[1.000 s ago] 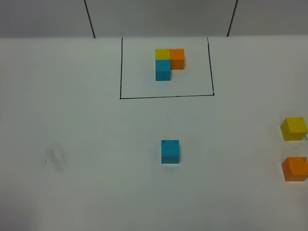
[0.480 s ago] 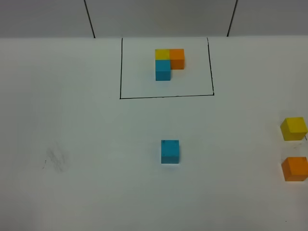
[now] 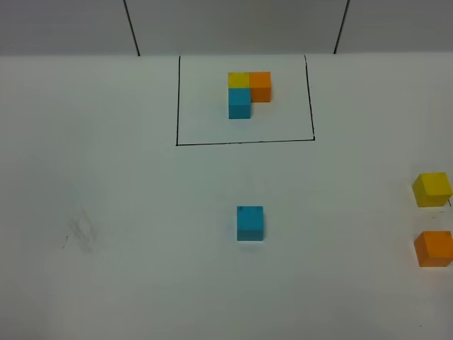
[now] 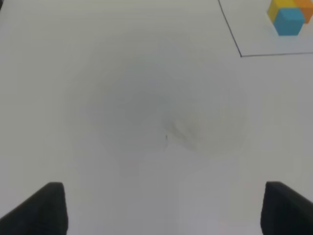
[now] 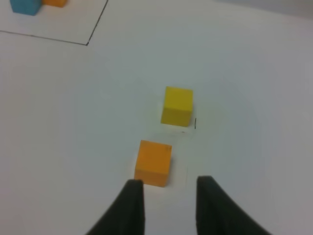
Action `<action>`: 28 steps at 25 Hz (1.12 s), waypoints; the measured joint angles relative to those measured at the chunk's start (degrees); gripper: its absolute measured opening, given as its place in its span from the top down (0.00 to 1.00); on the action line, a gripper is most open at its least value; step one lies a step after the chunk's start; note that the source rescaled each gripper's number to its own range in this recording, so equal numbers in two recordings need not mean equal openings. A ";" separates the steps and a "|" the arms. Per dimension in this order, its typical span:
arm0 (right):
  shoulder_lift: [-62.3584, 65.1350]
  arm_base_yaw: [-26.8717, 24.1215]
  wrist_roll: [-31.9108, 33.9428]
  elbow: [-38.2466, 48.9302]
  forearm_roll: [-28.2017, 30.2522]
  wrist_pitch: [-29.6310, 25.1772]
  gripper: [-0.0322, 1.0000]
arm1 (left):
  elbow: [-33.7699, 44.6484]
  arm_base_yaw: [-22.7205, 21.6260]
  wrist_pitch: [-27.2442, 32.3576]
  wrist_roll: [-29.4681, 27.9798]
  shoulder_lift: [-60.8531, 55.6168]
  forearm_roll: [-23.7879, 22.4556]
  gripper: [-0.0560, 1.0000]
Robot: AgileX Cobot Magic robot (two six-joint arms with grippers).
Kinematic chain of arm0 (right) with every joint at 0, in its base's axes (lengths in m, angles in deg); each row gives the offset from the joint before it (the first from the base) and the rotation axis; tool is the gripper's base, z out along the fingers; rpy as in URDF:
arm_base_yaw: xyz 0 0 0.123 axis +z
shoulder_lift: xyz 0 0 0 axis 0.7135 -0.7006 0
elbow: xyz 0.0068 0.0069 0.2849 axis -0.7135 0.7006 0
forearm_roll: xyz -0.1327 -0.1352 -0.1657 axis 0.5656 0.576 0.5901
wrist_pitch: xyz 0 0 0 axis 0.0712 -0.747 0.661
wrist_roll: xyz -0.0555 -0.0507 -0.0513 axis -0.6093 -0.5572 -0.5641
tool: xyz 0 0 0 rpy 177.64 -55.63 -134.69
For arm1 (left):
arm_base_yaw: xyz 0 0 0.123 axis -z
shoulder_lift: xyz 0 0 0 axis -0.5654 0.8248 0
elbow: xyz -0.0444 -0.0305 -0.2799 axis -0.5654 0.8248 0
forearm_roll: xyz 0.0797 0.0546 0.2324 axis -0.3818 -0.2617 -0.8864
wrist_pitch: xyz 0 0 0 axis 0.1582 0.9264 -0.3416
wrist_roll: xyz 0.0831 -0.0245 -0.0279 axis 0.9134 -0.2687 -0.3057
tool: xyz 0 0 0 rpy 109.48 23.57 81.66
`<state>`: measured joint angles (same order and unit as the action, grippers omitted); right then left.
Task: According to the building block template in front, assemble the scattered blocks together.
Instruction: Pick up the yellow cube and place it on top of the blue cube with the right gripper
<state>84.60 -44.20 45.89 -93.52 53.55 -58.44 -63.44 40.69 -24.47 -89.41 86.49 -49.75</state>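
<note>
On a white desk (image 3: pixel 106 177), the template (image 3: pixel 248 92) sits inside its drawn frame at the far side as a reference, while the loose cubes lie unjoined nearer the robot: the blue block (image 3: pixel 250 223) at centre, the yellow block (image 3: pixel 432 189) and orange block (image 3: pixel 434 248) well off to the right. The right claw (image 5: pixel 168 182) hovers parted and empty just short of the orange block, seemingly lined up for a first pick. The left claw (image 4: pixel 164 188) hangs spread wide, holding nothing.

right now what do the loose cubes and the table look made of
The blue cube, yellow cube and orange cube: likely painted wood or hard plastic, matte; flat colour, crisp edges, no glare. Table: smooth white board or laminate, faintly smudged.
</note>
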 joint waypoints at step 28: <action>0.00 0.00 0.00 0.00 0.00 0.00 0.97 | 4.81 0.00 -3.75 -2.92 0.00 -0.06 0.30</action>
<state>84.60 -44.20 45.89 -93.52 53.55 -58.44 -58.63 40.69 -28.22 -92.33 86.49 -49.81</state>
